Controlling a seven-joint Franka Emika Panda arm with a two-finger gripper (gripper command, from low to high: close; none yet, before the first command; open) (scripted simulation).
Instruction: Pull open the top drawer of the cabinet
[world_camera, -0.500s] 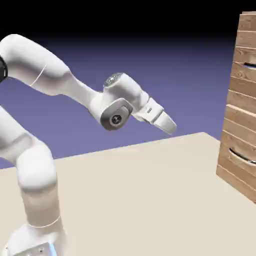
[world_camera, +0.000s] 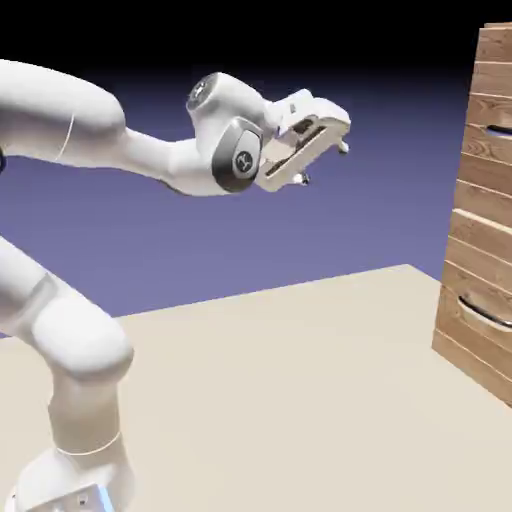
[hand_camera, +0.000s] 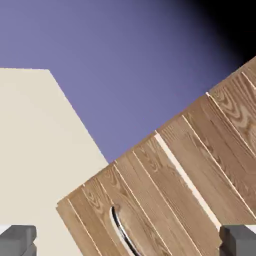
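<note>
Exterior view: the claw (world_camera: 322, 163) hangs wide open and empty in mid-air, aimed at the wood-plank cabinet (world_camera: 485, 210), well apart from it above the bench (world_camera: 300, 390).

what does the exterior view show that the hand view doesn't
Only the exterior view shows the white arm and the whole open gripper, raised well short of the cabinet. Only the hand view shows the two grey fingertips far apart at its bottom edge and the cabinet face spread large and tilted. Both show the cabinet's wood planks, a curved grey handle, the beige table and the blue-violet backdrop.
</note>
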